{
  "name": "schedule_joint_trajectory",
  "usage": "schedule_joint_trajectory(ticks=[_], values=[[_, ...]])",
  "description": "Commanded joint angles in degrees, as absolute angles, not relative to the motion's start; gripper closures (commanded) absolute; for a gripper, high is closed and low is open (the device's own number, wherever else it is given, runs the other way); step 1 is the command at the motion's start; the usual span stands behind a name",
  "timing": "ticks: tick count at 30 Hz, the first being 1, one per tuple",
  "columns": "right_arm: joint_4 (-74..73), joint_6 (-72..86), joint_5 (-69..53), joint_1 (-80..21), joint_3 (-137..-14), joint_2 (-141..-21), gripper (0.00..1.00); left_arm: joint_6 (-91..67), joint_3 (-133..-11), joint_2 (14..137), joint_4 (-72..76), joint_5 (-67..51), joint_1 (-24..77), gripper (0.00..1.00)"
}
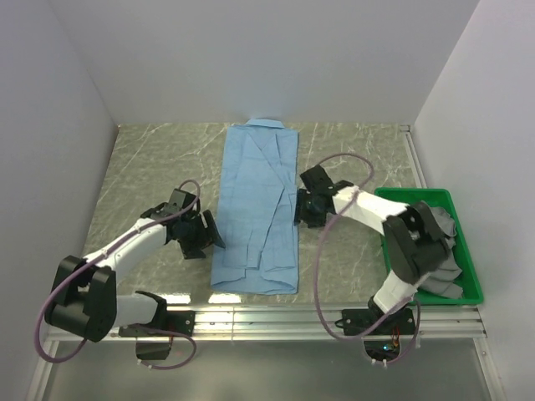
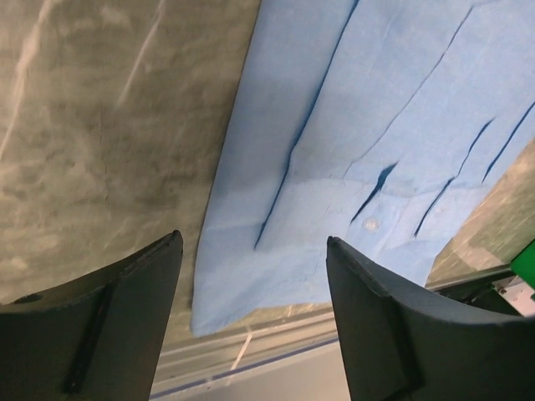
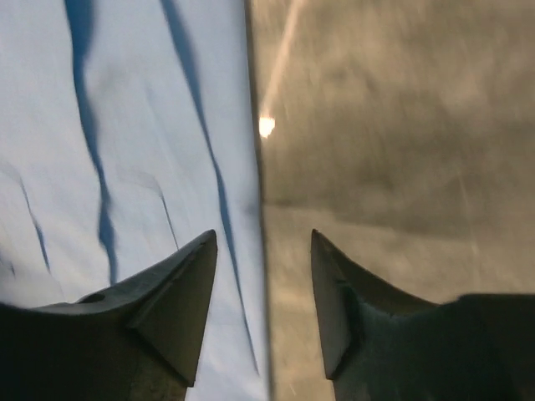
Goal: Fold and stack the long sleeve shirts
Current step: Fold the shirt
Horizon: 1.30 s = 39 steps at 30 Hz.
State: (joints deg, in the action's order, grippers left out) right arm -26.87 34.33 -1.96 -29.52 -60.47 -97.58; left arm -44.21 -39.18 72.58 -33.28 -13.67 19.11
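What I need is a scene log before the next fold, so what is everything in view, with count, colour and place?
long sleeve shirt: one, light blue, flat in a long strip mid-table, collar at the far end
bin: one, green, on the table's right side, near end
cloth: grey, piled in the bin; count unclear, partly hidden by the right arm
table: one, grey marbled, under everything
rail: one, silver metal, along the near edge
left claw: one, black, open, at the shirt's left edge
right claw: one, black, open, over the shirt's right edge
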Motion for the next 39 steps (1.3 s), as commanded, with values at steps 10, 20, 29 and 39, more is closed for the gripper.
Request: schedule_joint_trajectory(ticks=[10,20,29,39], values=[[-32.0,35.9,-17.0,-30.3,-45.6,-82.6,0.32,-45.7,-33.1,67.1,-38.5,-18.4,23.1,0.26],[-28.1,38.8,-20.5,-38.2,-44.0,-87.8,0.32,-48.9,-31.0,70.7,-34.9,-17.9,26.6,0.36],[-27.4,39.1,-22.3,-41.7,-43.7,-90.1,0.41,-49.7,-30.2,72.2,-33.6,-18.6,28.9,0.60],[-30.6,36.9,-20.0,-42.2,-45.4,-88.0,0.98,-51.1,-31.6,67.0,-35.8,-18.5,29.0,0.99]])
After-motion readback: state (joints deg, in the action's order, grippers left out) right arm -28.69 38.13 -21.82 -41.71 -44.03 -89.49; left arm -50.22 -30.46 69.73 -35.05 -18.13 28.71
